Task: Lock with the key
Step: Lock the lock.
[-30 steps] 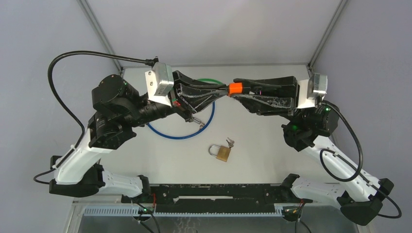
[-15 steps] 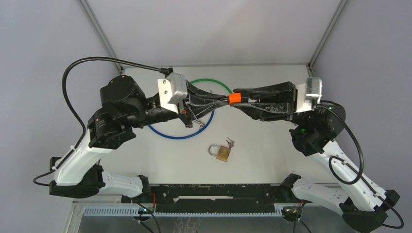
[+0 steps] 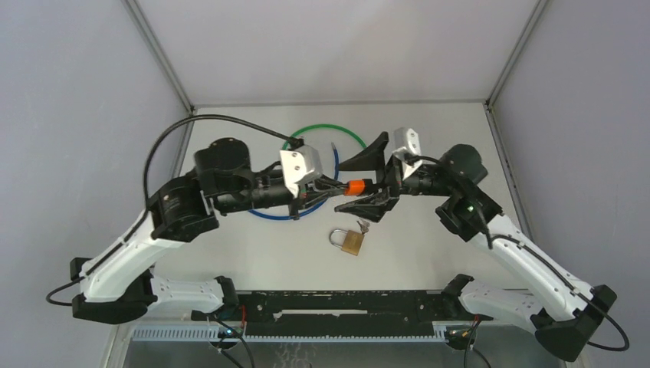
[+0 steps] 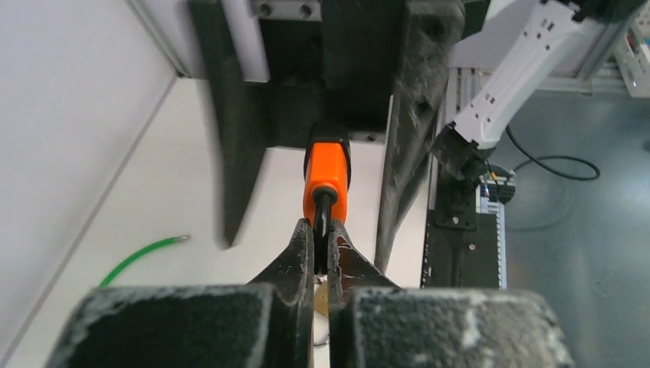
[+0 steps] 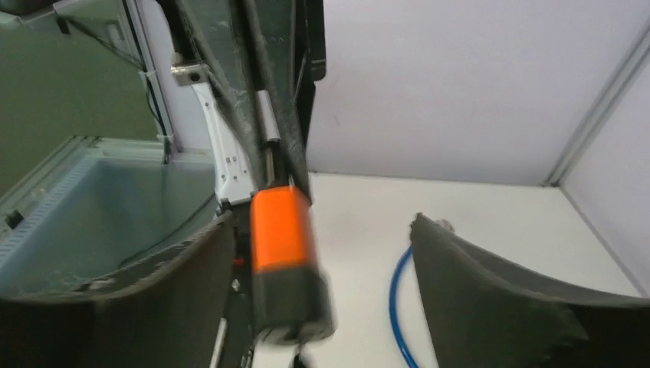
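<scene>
A brass padlock (image 3: 352,243) lies on the white table, with a small key (image 3: 362,225) at its upper right corner. Above it hangs an orange-and-black cylinder (image 3: 354,187) on a thin black stem. My left gripper (image 4: 322,234) is shut on that stem just below the orange part (image 4: 326,172). My right gripper (image 3: 366,179) stands open, one finger on either side of the cylinder (image 5: 283,238) without pressing it. In the right wrist view the gap between the right gripper's (image 5: 326,230) fingers is wide.
A blue cable loop (image 3: 268,215) and a green cable loop (image 3: 322,128) lie on the table under and behind the left arm. The blue cable (image 5: 395,307) also shows below the right fingers. Grey walls enclose the table on three sides.
Both arms have swung nearer and lower, but are still well above the padlock. The right gripper has opened off the orange cylinder; the left gripper still grips the stem.
</scene>
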Action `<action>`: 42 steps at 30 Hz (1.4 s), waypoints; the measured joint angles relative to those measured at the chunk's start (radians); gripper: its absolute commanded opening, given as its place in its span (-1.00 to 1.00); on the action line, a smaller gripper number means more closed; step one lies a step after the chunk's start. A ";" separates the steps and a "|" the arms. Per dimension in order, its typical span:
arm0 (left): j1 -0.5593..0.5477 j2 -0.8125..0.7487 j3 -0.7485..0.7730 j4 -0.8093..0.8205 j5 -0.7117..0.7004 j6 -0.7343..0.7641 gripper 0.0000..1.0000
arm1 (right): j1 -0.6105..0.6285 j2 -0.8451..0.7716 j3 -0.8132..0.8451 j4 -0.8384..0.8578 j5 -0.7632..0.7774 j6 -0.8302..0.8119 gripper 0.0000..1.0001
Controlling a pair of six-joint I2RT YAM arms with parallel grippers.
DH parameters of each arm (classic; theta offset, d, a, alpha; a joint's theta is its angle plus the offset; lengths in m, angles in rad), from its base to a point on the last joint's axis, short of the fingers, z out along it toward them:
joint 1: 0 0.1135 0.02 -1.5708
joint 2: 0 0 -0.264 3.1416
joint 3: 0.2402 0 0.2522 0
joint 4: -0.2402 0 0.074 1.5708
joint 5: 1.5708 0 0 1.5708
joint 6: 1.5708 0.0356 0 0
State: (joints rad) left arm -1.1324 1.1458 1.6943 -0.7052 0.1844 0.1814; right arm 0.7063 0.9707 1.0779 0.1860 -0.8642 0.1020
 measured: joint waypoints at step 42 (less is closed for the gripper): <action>0.016 -0.127 -0.245 -0.014 0.074 0.055 -1.00 | -0.070 -0.124 -0.076 -0.466 -0.053 -0.203 -0.20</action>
State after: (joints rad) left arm -1.1168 1.0183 1.4494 -0.7189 0.2581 0.2359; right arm 0.6365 0.8463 1.0019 -0.2802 -0.9176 -0.1005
